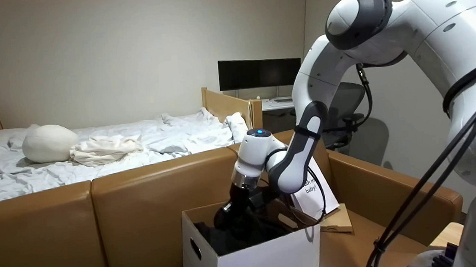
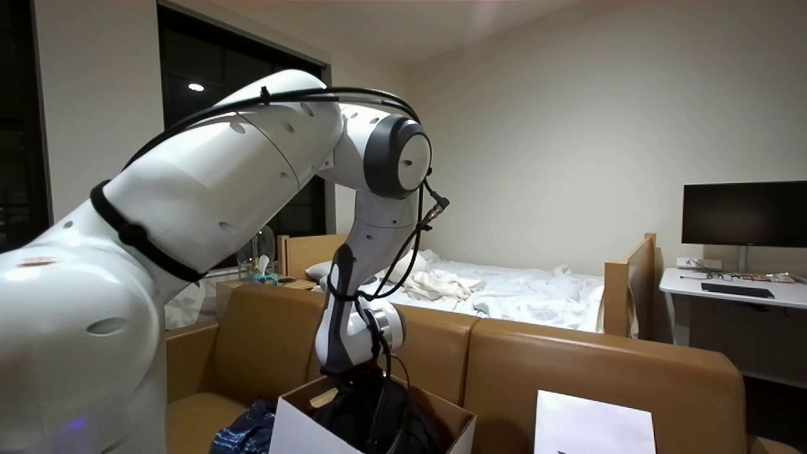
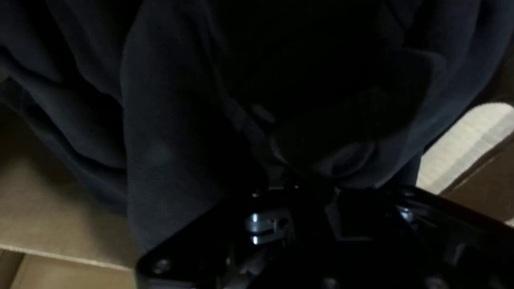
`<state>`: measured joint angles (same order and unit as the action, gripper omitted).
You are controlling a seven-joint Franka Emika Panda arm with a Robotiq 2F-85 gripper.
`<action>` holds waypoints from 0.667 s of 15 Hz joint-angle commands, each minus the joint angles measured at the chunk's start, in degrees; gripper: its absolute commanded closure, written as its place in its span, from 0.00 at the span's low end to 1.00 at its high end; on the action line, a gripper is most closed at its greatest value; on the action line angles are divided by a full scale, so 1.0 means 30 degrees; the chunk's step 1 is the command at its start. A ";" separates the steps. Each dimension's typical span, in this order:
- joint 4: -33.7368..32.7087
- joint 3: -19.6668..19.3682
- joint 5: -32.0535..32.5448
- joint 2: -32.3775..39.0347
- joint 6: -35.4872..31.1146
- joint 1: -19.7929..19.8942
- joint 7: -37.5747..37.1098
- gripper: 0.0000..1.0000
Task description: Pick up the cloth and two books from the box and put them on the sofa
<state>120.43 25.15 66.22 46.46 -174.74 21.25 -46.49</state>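
Filling the rear, a white-sheeted bed is standing behind a tan sofa. In both exterior views the arm is standing arched: its upper links are slanting upward, its elbow is sitting high, its forearm is hanging steeply, and its wrist is leaning over the open white box. The box is standing before the sofa's backrest, and dark cloth is lying bunched inside. Near the box, a white panel with black lettering is standing tilted close to a flat brown carton, while in an exterior view blue patterned fabric is showing just beside the box. The black tool is pointing down into the dark cloth; its fingers are gripping a fold.
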 commanded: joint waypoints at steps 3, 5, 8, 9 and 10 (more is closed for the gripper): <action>0.0183 0.7086 -0.4644 -0.1774 0.5435 0.5100 0.7039 0.96; -0.1068 0.9030 -0.6265 -0.2212 0.8679 0.6073 0.9627 0.96; -0.3589 1.0318 -0.6810 -0.2729 1.2342 0.6398 1.2127 0.96; -0.4456 1.0409 -0.6692 -0.2749 1.3163 0.6257 1.2638 0.96; -0.4966 0.7466 -0.9842 -0.4893 1.2192 0.3749 1.4827 0.96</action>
<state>109.97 55.09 47.57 39.60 -139.11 39.62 -13.06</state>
